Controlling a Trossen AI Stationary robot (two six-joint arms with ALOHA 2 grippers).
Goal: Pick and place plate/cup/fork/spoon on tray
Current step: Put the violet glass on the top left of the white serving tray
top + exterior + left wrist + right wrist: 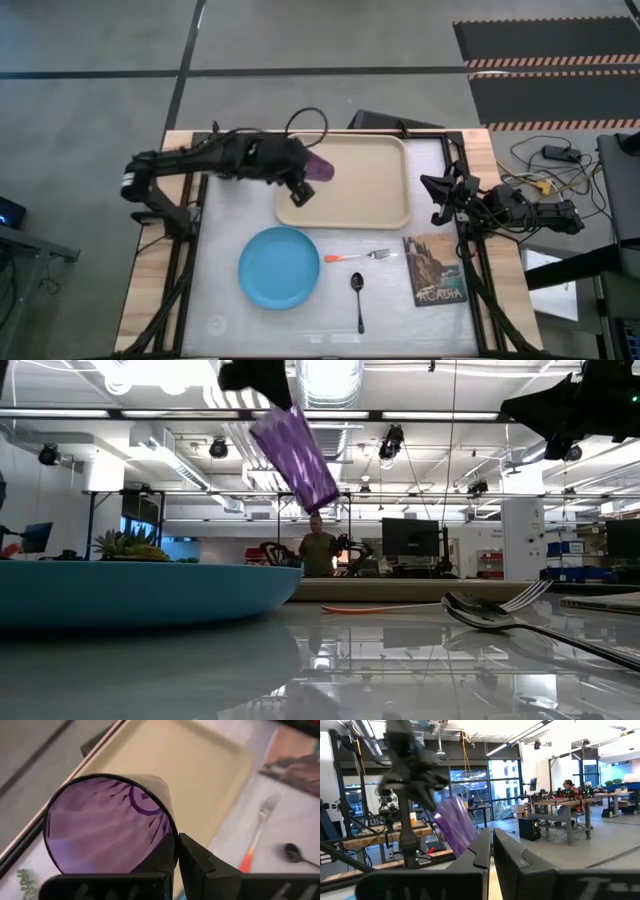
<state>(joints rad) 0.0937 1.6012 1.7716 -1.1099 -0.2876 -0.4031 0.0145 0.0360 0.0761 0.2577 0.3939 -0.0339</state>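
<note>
1. Progress is at the first item: the tray (375, 185) holds nothing yet, as far as the high view shows.
2. Left gripper (300, 186) hangs over the tray's 9 o'clock edge, clamped on the cup (320, 168), which is tilted and lifted clear of the surface; in the low view the cup (295, 455) hangs in the air at a slant.
3. Left wrist view shows the cup's open mouth (107, 825) pinched at its rim by the dark fingers (200, 862), with the tray below.
4. Right gripper (437, 190) waits at the tray's 3 o'clock side, fingers fully closed, holding nothing.
5. Still on the table: the plate (279, 267) at the tray's 7 o'clock, the fork (358, 256) just below the tray's near rim, and the spoon (359, 299) beneath the fork.
6. Judgement: the cup seems about to be set down, though its exact height over the tray is hard to read; three items remain.
</note>
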